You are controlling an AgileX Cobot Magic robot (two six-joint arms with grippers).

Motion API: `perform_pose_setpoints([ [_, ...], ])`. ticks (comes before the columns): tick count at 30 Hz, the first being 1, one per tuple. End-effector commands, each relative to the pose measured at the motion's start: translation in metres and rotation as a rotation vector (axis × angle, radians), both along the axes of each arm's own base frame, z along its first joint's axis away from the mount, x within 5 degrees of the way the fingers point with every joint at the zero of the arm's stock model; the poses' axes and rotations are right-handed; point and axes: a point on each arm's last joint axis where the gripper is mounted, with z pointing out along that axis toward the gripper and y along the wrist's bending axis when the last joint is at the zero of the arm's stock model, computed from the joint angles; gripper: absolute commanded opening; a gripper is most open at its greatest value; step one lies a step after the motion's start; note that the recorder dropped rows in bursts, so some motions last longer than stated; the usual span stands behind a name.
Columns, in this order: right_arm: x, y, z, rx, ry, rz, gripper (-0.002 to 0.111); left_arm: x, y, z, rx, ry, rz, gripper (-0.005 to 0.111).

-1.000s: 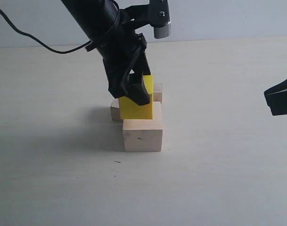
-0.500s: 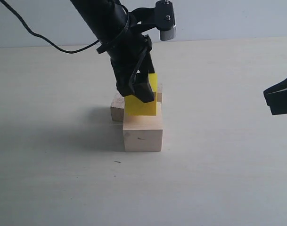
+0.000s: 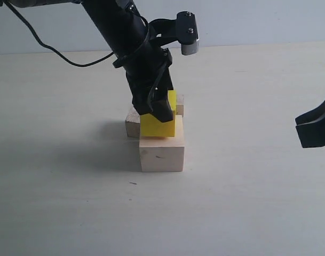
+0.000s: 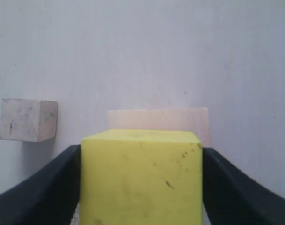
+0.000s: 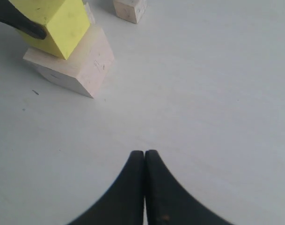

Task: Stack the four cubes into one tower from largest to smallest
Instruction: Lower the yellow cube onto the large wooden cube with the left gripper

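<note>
Left gripper (image 3: 160, 110) clamps the yellow cube (image 3: 163, 128) atop the large pale wood cube (image 3: 161, 154); whether they touch is unclear. Behind that large cube, a bare wood cube (image 3: 132, 122) and a second bare wood cube (image 3: 179, 105) sit partly hidden. Right gripper (image 3: 314, 129), pressed closed and cut off at the edge, hangs well apart.

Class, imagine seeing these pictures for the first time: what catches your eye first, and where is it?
The bright yellow cube, clamped in the left gripper, sits right over the large pale wood cube in the middle of the scene; whether it rests on it is unclear. The left bare wood cube and the right bare wood cube stand on the table just behind, and the right gripper hangs shut off to the right.
</note>
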Motion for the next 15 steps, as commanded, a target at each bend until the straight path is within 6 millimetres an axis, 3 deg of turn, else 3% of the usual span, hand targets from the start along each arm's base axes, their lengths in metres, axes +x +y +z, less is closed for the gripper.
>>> perform_pose_setpoints([
  [1, 0.0011, 0.0008, 0.0007, 0.017, -0.026, 0.0, 0.0, -0.0013, -0.0025, 0.0046, -0.019, 0.004, 0.007, 0.0],
  [15, 0.0013, 0.0008, 0.0008, 0.018, -0.028, 0.0, 0.0, -0.0003, -0.0037, 0.0051, -0.034, 0.022, 0.071, 0.0],
])
